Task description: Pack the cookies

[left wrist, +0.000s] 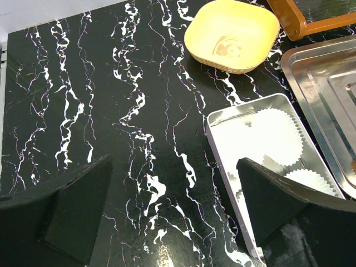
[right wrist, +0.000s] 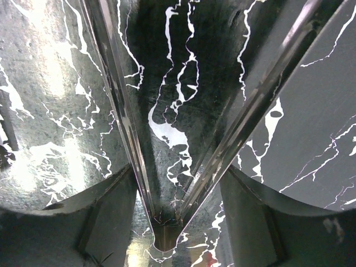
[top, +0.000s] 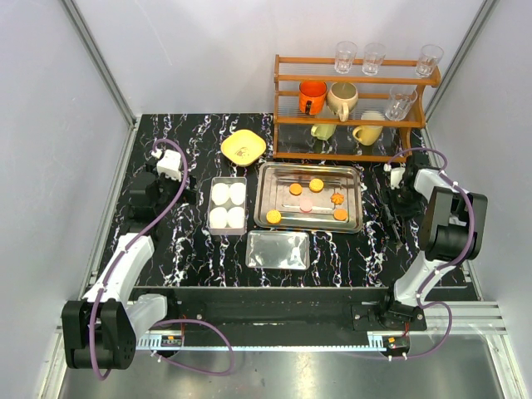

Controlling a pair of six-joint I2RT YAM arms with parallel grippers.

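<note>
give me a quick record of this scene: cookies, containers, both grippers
cookies: five orange, one pink, all on the metal tray
tin: left of the tray, four white paper cups, no cookie in any
lid: off, on the table in front of the tray
left gripper: open, empty, over the table left of the tin
right gripper: part open around metal tongs, right of the tray
packed: none yet

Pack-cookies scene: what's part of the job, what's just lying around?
Job: cookies on steel tray; tin with paper cups; flat metal piece, likely its lid; tongs at right pincer.
Lying about: yellow bowl; wooden rack, mugs, glasses.
</note>
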